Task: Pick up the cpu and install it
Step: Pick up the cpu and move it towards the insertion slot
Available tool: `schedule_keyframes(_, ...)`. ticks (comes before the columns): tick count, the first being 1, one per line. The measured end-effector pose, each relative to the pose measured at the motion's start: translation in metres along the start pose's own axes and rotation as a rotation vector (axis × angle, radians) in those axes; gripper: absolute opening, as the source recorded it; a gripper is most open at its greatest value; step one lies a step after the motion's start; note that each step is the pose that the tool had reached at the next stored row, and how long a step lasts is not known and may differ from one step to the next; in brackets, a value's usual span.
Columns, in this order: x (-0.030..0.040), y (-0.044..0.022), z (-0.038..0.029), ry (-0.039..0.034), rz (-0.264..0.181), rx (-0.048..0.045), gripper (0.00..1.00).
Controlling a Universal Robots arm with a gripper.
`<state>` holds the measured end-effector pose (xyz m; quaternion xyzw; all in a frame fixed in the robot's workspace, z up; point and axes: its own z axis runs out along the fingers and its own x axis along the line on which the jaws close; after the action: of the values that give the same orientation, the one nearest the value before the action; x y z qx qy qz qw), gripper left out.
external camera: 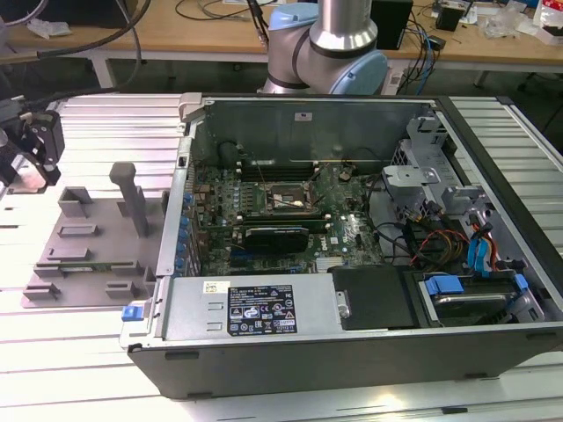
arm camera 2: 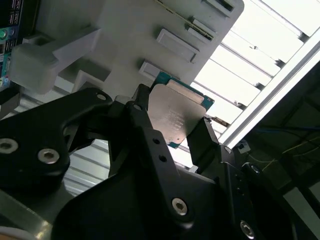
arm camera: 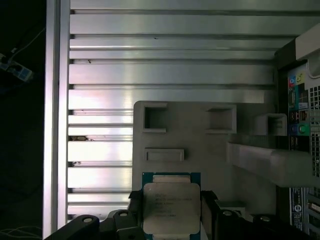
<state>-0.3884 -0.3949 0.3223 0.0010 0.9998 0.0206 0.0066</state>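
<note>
My tool (arm camera: 171, 201) is clamped on the cpu (arm camera: 171, 208). In both wrist views a black finger (arm camera 2: 141, 107) presses against each of two opposite edges, and the metal lid faces up between them. The chip hangs clear above the grey fixture plate (arm camera: 200, 150), which lies on the slatted aluminium bench (arm camera: 170, 75). In the exterior view I am out at that view's left, well apart from the open computer case (external camera: 352, 362) and the motherboard socket (external camera: 286, 200) inside it.

I judge the chip to be light, thin and quite stiff, so weight is no concern, but the grip is. The lid looks smooth and bright, so it would likely be slippery under flat pads. The green board rim around it is narrow, which leaves little bearing surface. The edges seem the right place to hold it, as I do now, since the underside probably carries fine contacts that should not be touched or scraped. Squeezing too hard could chip the board, and holding too loosely could let it tilt or drop.
</note>
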Motion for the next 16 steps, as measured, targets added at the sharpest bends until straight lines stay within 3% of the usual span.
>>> schedule_keyframes(4, -0.0001, 0.0004, -0.0075, 0.0, 0.0, 0.0, 0.55)
schedule_keyframes(9, -0.0004, 0.0012, -0.0255, -0.0001, 0.0, -0.0001, 0.55)
schedule_keyframes(16, -0.0006, 0.002, -0.0429, 0.0, 0.0, 0.0, 0.55)
